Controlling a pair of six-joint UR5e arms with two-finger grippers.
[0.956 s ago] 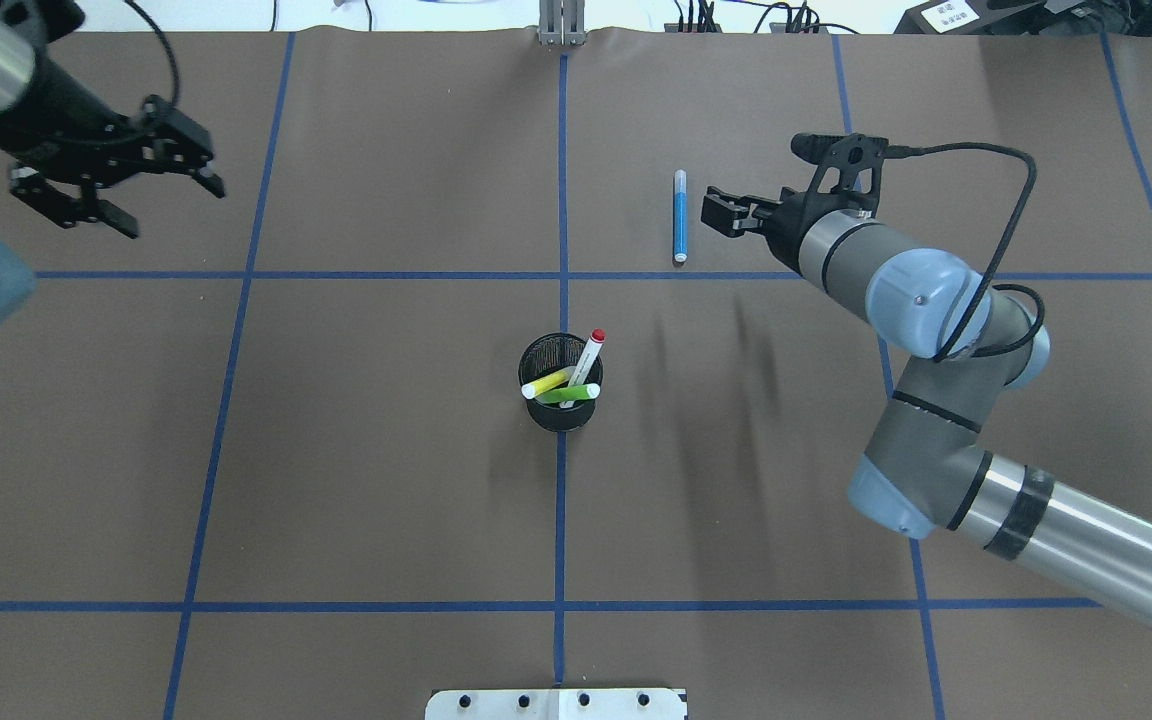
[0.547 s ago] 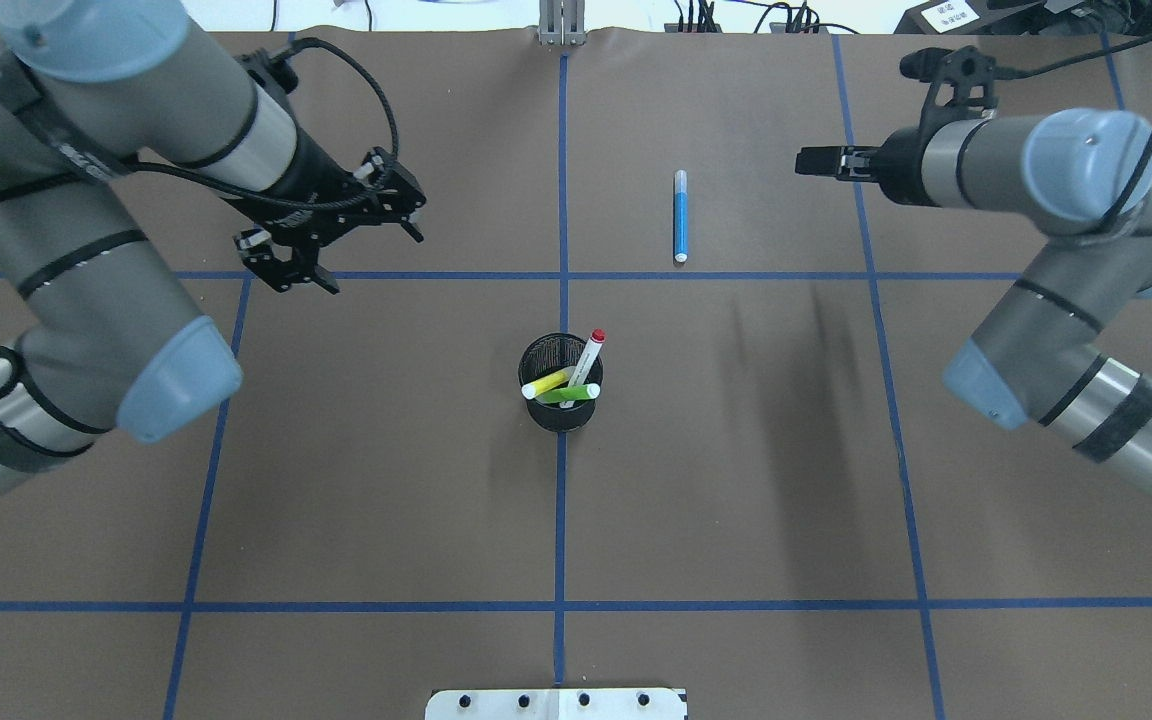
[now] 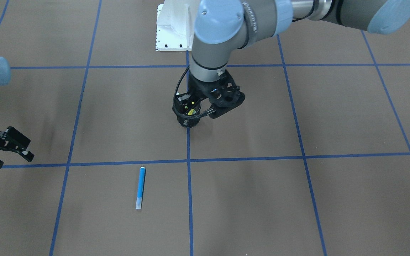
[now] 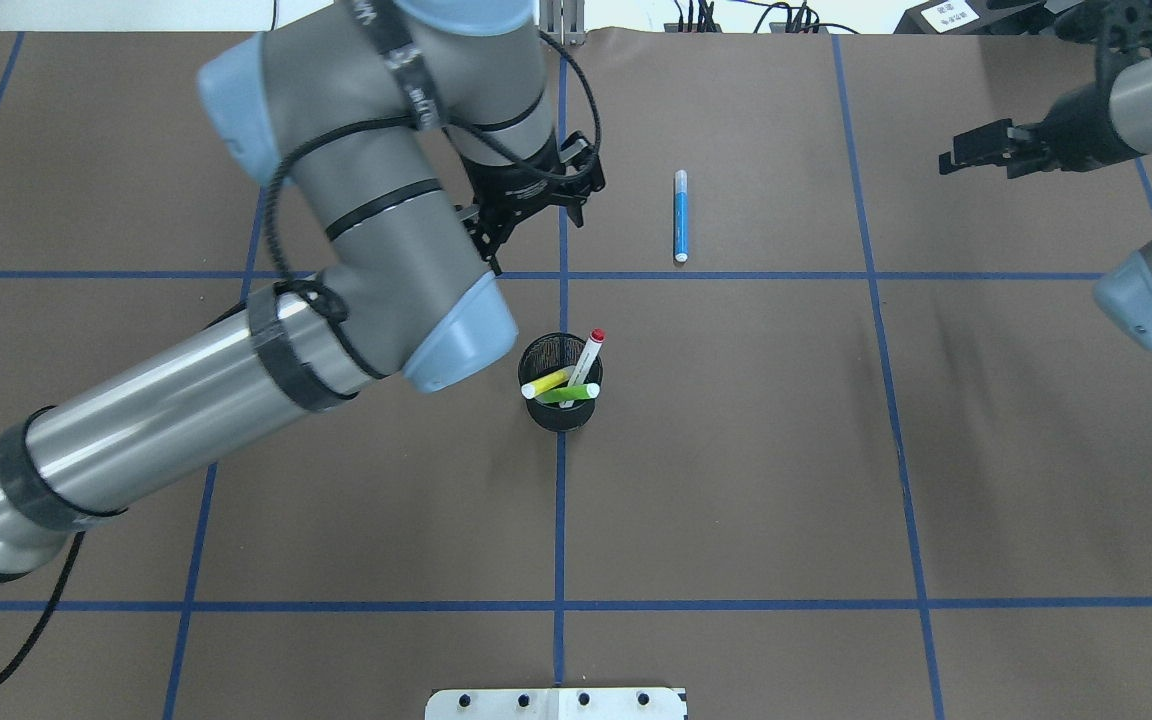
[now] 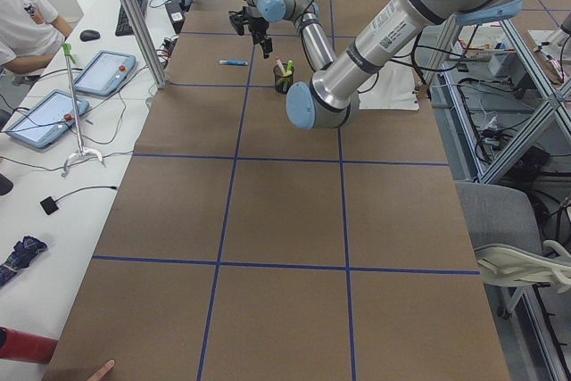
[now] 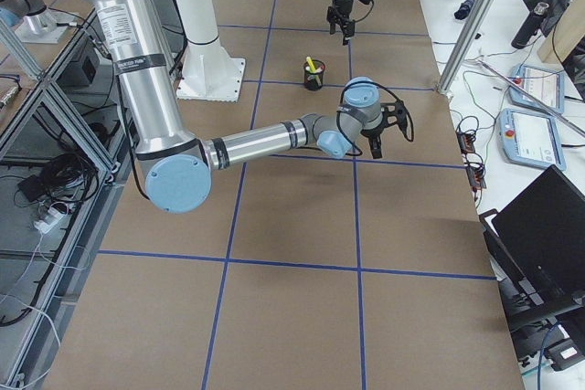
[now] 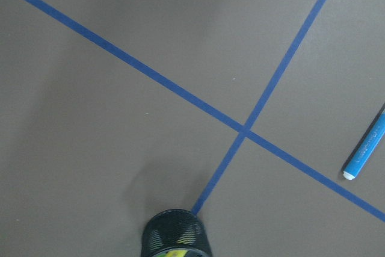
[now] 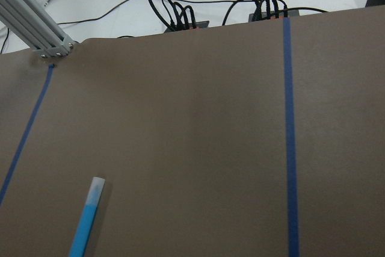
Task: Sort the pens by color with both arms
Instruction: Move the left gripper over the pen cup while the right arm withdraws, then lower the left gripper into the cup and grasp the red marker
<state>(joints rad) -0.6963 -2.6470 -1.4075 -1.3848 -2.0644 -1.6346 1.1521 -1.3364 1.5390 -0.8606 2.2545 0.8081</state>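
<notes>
A black mesh cup (image 4: pixel 560 405) stands at the table's centre and holds the red (image 4: pixel 591 350), yellow (image 4: pixel 548 382) and green (image 4: pixel 571 393) pens. The blue pen (image 4: pixel 680 215) lies flat on the mat beyond the cup, to its right, also seen as the blue pen (image 3: pixel 140 187). My left gripper (image 4: pixel 536 238) hangs open just beyond the cup, over the centre line, holding nothing; the front view shows the left gripper (image 3: pixel 205 110) close above the cup (image 3: pixel 187 121). My right gripper (image 4: pixel 951 160) is open and empty at the far right, well away from the blue pen.
Blue tape lines divide the brown mat into squares. The white base plate (image 4: pixel 556 703) sits at the near edge. Cables and a metal post (image 4: pixel 562 25) line the far edge. A person sits at a side desk with tablets (image 5: pixel 103 73).
The left arm has swung right from the far left to just beyond the cup. The right arm has drawn back to the right, away from the blue pen on the mat.
</notes>
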